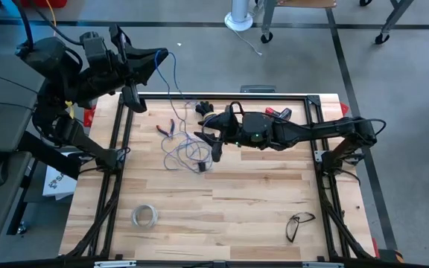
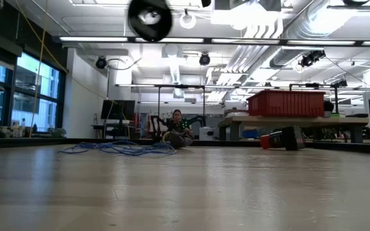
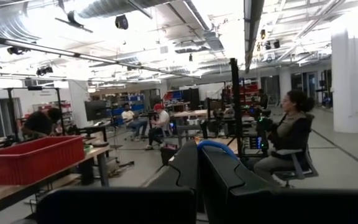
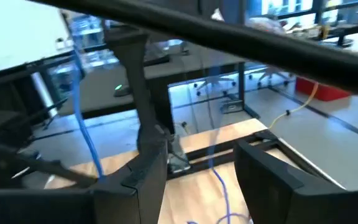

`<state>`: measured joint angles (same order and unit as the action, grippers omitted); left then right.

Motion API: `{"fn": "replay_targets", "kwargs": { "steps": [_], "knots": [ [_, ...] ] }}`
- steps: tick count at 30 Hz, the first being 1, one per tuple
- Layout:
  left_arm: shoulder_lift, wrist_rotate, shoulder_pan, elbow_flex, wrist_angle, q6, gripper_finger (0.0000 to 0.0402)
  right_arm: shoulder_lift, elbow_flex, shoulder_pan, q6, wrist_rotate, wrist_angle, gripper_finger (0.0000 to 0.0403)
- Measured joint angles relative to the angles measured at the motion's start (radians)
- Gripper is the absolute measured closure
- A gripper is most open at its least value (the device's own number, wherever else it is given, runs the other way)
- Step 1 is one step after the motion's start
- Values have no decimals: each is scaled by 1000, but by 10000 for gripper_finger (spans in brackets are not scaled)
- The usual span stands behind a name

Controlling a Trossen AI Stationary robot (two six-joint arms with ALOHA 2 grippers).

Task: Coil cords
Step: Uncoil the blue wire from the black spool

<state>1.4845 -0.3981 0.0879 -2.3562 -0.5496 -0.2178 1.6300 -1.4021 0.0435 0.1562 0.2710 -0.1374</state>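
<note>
The thin blue wire (image 1: 179,112) runs from my left gripper (image 1: 160,56), raised over the table's far left corner, down to a loose tangle (image 1: 185,152) lying on the wood. The tangle also shows in the low view (image 2: 117,149). My left gripper is shut on the wire (image 3: 216,147). My right gripper (image 1: 211,137) hovers open over the tangle's right side. In the right wrist view (image 4: 207,177) a strand (image 4: 219,180) passes between its fingers; I cannot tell whether it touches them. A small dark piece (image 1: 202,167) lies at the tangle's near end. I cannot make out the spool for sure. My left gripper pinches the wire between its two fingertips, where a small blue loop (image 3: 217,145) sticks out past them. The fingers lie about level, pointing toward the table's right. The wire hangs slack from the hold (image 1: 171,71) down to the tangle on the table.
Red-handled pliers (image 1: 168,128) lie left of the tangle. Black parts (image 1: 203,106) and a red thing (image 1: 278,112) sit at the far edge. A whitish tape ring (image 1: 145,216) and glasses (image 1: 298,225) lie near the front. A black frame (image 1: 125,134) edges the table.
</note>
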Motion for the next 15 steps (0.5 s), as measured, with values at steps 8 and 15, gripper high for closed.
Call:
{"fn": "replay_targets", "kwargs": {
  "steps": [8,15],
  "knots": [
    [3,27,0,0,2,7,401,56,1,-37,34,21,-126,226],
    [3,27,0,0,2,7,401,66,1,-34,61,-38,-163,226]
  ]
}}
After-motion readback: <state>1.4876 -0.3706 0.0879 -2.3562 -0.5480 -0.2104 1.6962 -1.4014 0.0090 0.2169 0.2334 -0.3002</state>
